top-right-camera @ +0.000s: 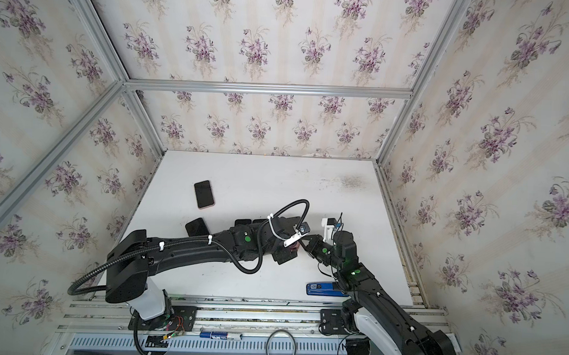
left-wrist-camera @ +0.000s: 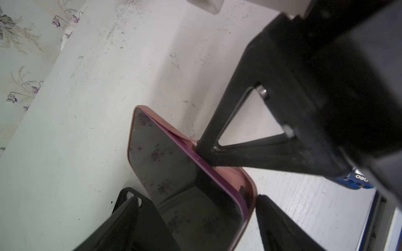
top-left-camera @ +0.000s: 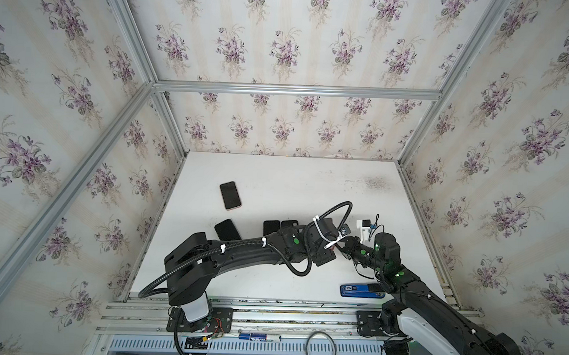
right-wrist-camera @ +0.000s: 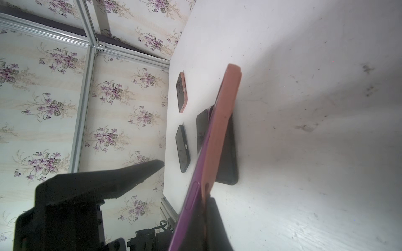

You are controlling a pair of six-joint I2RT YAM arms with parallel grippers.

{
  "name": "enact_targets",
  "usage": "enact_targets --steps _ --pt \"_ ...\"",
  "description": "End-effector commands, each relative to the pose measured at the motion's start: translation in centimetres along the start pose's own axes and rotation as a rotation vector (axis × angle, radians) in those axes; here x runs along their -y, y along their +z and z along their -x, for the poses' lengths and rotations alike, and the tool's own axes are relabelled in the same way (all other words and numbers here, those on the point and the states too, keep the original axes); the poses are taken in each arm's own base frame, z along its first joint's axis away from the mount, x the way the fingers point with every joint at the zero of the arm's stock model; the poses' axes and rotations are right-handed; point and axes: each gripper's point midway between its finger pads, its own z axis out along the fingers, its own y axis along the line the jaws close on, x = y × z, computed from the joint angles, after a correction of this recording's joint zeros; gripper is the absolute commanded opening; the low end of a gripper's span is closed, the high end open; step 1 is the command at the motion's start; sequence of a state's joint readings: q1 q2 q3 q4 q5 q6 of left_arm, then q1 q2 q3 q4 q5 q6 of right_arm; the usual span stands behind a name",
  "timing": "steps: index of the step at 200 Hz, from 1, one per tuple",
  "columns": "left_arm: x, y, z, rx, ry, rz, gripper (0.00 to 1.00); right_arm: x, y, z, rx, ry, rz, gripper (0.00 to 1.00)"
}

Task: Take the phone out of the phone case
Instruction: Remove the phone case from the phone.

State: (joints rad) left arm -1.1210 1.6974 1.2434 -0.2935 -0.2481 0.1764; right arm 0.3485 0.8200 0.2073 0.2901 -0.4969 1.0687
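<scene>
The phone [left-wrist-camera: 174, 169] has a black screen and a purple frame, and it stands on edge above the table. Its salmon phone case [left-wrist-camera: 232, 176] is peeled off along one long side and still wraps the other side. My left gripper [left-wrist-camera: 195, 194] straddles the phone's width, its fingers open around it. My right gripper [right-wrist-camera: 206, 197] is shut on the case's loose wall [right-wrist-camera: 219, 121], beside the purple frame [right-wrist-camera: 193, 195]. In both top views the arms hide the phone. Only a red scrap of case [top-left-camera: 332, 248] [top-right-camera: 295, 248] shows where the grippers meet.
A second phone in a salmon case [top-left-camera: 230, 195] lies at the back left. Near it lie a black phone [top-left-camera: 227, 230] and two black cases [top-left-camera: 271, 227]. A blue stapler [top-left-camera: 360, 291] lies near the front right. Papered walls enclose the table [top-left-camera: 276, 178].
</scene>
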Motion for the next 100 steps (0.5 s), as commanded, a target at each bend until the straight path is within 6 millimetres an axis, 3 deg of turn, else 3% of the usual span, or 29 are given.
enact_targets --steps 1,100 --pt "-1.22 0.2 0.34 0.016 -0.007 0.064 0.81 -1.46 -0.16 0.12 0.001 -0.027 0.062 0.0" --pt "-1.36 0.0 0.02 0.031 -0.035 0.008 0.76 -1.03 -0.44 -0.42 -0.008 -0.031 0.059 0.0"
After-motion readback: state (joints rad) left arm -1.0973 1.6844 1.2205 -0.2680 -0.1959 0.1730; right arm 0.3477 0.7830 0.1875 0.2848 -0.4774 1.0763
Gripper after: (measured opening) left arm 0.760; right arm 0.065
